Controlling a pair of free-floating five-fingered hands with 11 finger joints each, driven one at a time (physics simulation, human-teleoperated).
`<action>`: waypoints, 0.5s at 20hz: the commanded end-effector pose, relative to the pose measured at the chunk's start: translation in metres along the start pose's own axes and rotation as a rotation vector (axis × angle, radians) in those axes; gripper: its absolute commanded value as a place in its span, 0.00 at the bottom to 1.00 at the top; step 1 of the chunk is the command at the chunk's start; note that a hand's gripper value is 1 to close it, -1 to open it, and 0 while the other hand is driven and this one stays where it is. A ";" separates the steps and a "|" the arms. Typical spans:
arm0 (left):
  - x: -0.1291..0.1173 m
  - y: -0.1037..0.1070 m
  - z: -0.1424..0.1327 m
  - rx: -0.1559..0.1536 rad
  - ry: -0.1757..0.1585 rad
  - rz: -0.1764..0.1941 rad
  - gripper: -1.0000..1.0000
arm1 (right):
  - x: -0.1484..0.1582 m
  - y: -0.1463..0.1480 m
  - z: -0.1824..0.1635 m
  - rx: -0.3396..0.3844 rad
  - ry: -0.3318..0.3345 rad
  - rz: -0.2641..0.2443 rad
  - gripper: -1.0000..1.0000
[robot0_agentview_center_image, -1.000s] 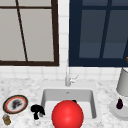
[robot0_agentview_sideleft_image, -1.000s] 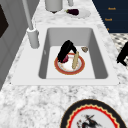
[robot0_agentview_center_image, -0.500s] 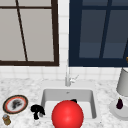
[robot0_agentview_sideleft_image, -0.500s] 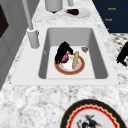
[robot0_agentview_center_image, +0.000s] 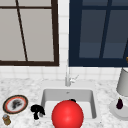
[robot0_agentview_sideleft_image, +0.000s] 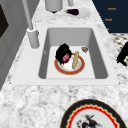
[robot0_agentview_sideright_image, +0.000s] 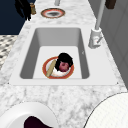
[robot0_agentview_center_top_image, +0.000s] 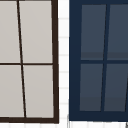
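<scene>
A small round pinkish-red thing lies on the red-rimmed plate on the floor of the sink, toward the faucet side of the plate. The right hand is down in the basin over it, palm turned downward and fingers curled round the thing so that only part of it shows beneath the black hand; the right side view shows the same hold, with the reddish thing peeping out below the fingers. In the front view only a sliver of this hand shows above a large red ball that stands in front of the sink.

Just beside the hand, a pale baguette-like stick lies across the same plate, and a small brownish scrap rests on the sink floor near the plate's far edge.

The left hand hangs in the air at the sink's left edge, above the counter, its fingers drooping downward and loosely bent, holding nothing; it shows at the edge of the left side view too.

On the counter left of it sit a patterned plate and a small jar. The faucet stands behind the basin. To the right, a dark eggplant lies on a white plate beside a grey canister.
</scene>
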 end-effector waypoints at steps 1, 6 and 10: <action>0.000 0.000 0.000 0.000 0.000 0.000 0.50 | 0.000 -0.009 0.004 -0.003 0.026 -0.015 1.00; 0.000 0.000 0.000 0.000 0.000 0.000 0.50 | 0.003 -0.036 0.027 -0.008 0.072 -0.032 1.00; 0.000 0.000 0.000 0.000 0.000 0.000 0.50 | 0.005 -0.054 0.041 -0.023 0.141 -0.055 1.00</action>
